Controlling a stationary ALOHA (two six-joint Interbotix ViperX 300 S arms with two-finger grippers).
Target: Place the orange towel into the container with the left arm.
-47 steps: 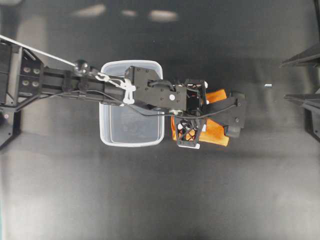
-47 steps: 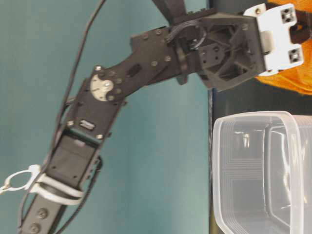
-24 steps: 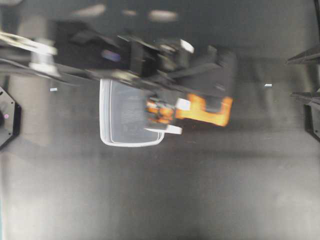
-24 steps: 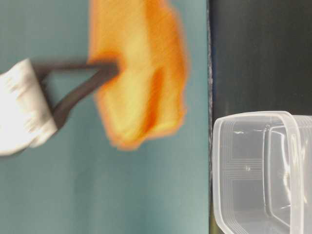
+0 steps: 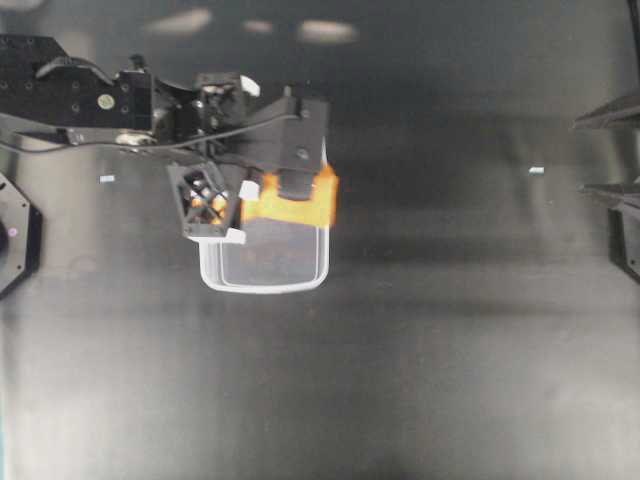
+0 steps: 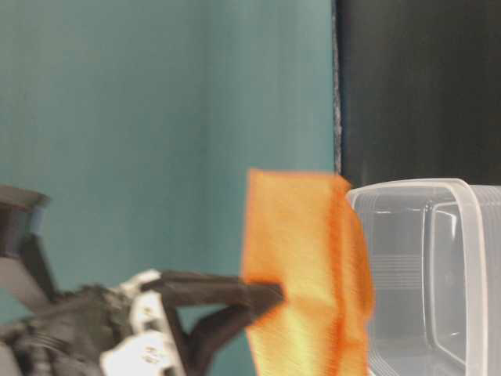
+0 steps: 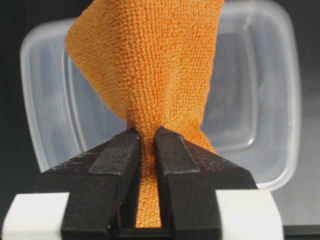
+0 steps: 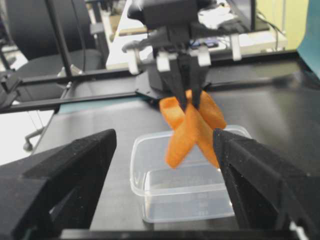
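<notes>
My left gripper (image 7: 146, 136) is shut on the orange towel (image 7: 150, 60), pinching a fold between its black fingers. The towel hangs in the air over the clear container (image 7: 295, 100). In the overhead view the towel (image 5: 300, 207) is across the container's (image 5: 262, 288) middle, reaching its right rim, with the left gripper (image 5: 293, 186) above it. In the table-level view the towel (image 6: 305, 298) hangs by the container's (image 6: 423, 274) rim. My right gripper (image 8: 165, 137) is open and empty, far off, and faces the towel (image 8: 192, 127) and the container (image 8: 185, 200).
The black table (image 5: 420, 380) spreads to the right of and in front of the container. Parts of the right arm (image 5: 612, 195) sit at the overhead view's right edge. A small white scrap (image 5: 536, 171) lies on the table at the right.
My left gripper has lifted the towel off the table to the right of the container and carried it left. The towel now hangs over the container. The right arm has not moved.
</notes>
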